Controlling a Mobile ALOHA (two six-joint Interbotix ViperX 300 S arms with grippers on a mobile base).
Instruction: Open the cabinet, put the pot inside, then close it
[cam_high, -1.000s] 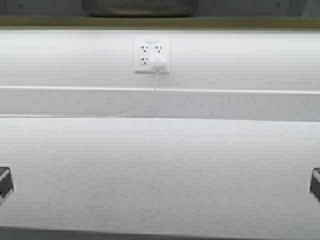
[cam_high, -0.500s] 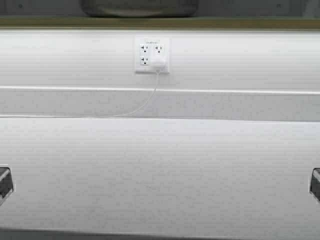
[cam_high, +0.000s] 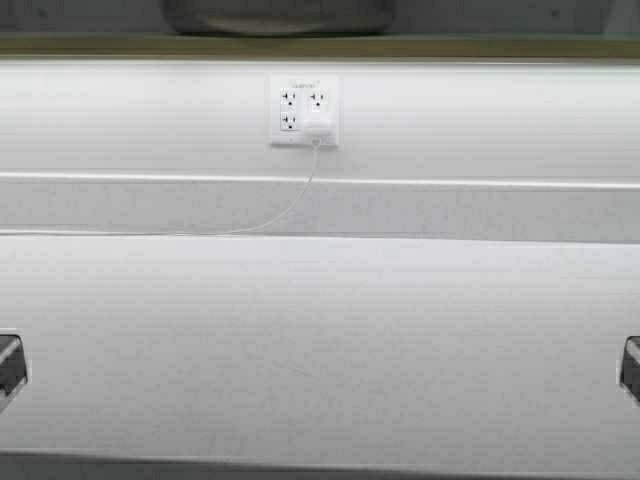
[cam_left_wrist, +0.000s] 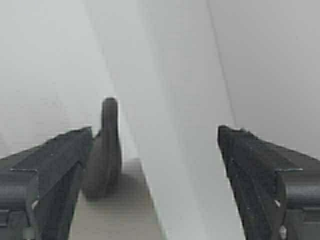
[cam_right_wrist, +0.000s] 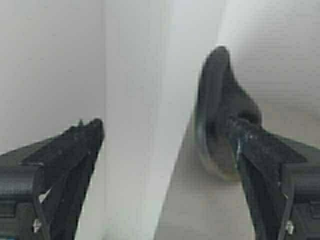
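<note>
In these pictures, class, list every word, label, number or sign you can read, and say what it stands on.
No text can be read.
The outlet plate on the white wall bears a faint line of marks along its top edge, too small and blurred to read.
Nothing else shows writing.

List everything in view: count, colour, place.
pot: one, dark grey, top edge, only its lower part shows
cabinet: one, tan bottom edge, under the pot
outlet: one, white, on the wall below the pot
plug: one, white, in the outlet
cable: one, white, runs down and left from the plug
counter: one, white, foreground
left gripper: black, open, beside a dark rounded piece
right gripper: black, open
</note>
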